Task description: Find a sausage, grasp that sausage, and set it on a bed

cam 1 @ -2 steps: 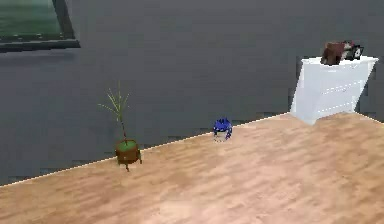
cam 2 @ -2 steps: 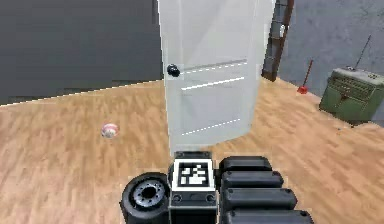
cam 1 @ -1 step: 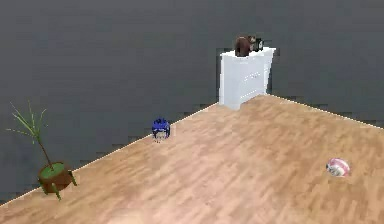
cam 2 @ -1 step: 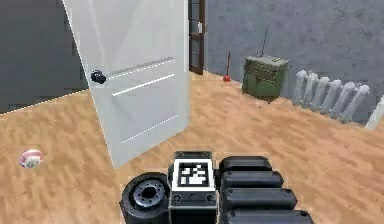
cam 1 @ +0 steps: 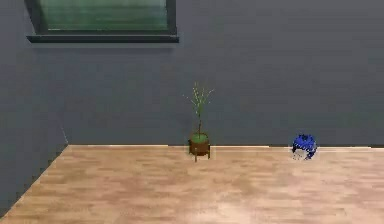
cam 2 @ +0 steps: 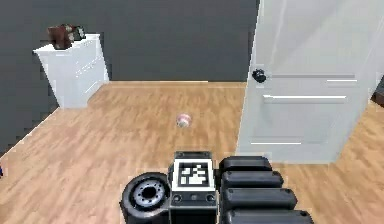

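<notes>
Currently searching: white cabinet [cam 2: 72,68] far beyond gripper [cam 2: 147,195], arm side view's left; pinkish blob [cam 2: 184,121] on floor [cam 2: 120,140] well beyond gripper, maybe sausage; door [cam 2: 310,80] rightward. Gripper state, load: cannot tell. Approach blob squarely, confirm before reaching.

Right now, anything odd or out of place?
Two small things lie loose on the floor: a blue object by the wall in the forward view, and a pinkish blob mid-floor left of the door in the arm side view. Neither identifiable.
</notes>
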